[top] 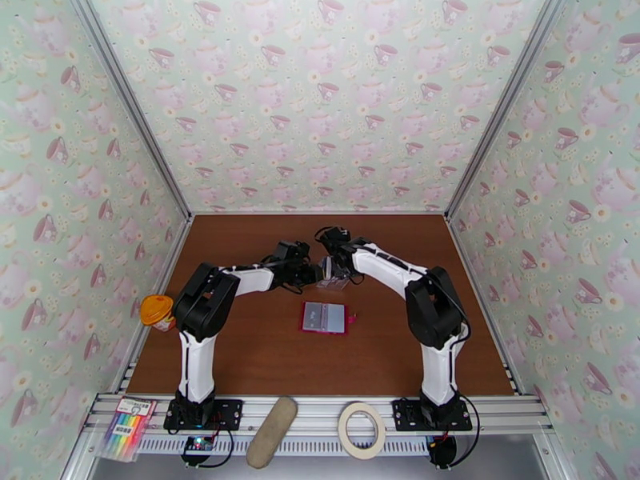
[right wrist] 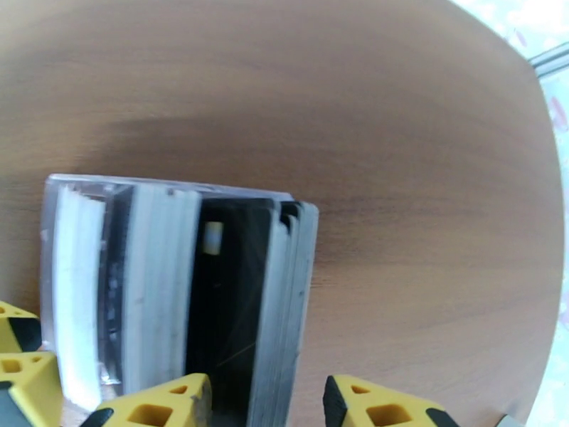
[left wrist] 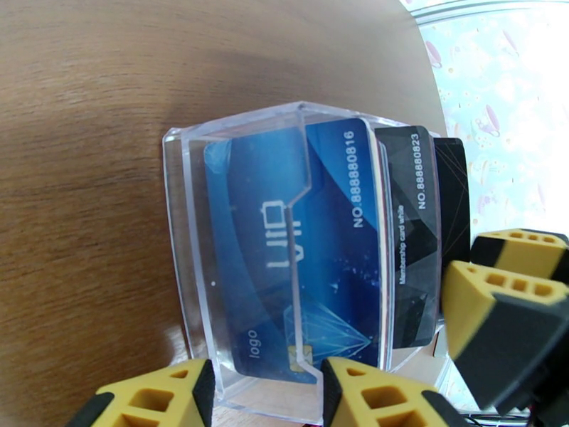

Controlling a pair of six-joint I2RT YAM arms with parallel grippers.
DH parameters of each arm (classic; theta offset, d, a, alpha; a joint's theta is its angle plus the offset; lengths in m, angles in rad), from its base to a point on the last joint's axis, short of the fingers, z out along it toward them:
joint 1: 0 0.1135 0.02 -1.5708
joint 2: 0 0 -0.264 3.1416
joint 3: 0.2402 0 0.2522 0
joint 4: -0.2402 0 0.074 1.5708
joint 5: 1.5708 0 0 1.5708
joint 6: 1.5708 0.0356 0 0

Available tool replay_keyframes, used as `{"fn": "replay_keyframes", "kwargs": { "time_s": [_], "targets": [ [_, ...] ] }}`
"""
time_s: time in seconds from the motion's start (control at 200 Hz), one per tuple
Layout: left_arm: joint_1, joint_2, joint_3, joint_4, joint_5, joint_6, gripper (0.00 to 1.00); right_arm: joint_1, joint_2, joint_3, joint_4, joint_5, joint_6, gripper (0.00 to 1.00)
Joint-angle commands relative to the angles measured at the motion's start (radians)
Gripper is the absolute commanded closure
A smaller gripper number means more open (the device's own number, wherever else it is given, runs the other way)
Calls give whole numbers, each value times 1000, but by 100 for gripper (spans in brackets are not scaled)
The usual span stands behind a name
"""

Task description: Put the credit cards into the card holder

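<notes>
**Brown tabletop, two grippers meeting at a box of cards**

Teacup-patterned walls are closing in a brown wooden table [top: 240, 346]. Both arms are reaching to its middle, where a clear plastic box [left wrist: 181, 229] is standing. Thin rectangular credit cards [left wrist: 334, 229] are sitting on edge inside it. A dark blue one is facing the left wrist camera, and black ones are stacked behind it.

The left gripper [left wrist: 267, 396] is holding its yellow-and-black fingers partly apart, with the near lower edge of the box lying between them. Whether they are pressing on the plastic I cannot tell.

The right gripper [right wrist: 269, 403] is hovering just beside the left fingers, at the end of the box where the black cards are. Its jaws are standing apart and straddling the cards' edges. A sliver of gap is showing beside the outer finger, so nothing is being clamped.

A small red folding wallet [top: 324, 318] is lying open and flat on the table. It is sitting on the arm-base side of both sets of fingers, near them but touching neither. Its snap tab is sticking out toward the right arm's side.
</notes>
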Motion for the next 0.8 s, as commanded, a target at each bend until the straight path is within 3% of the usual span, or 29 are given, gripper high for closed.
{"fn": "replay_keyframes", "kwargs": {
  "time_s": [0.0,0.291,0.796],
  "targets": [
    [-4,48,9,-43,2,-1,55,-10,-30,-21,29,-46,14,52],
    [-3,49,9,-42,0,-3,56,-28,-49,-43,21,-30,15,52],
    [-1,54,8,-44,3,-6,55,-34,-67,-12,-8,-27,-1,65]
  ]
}}
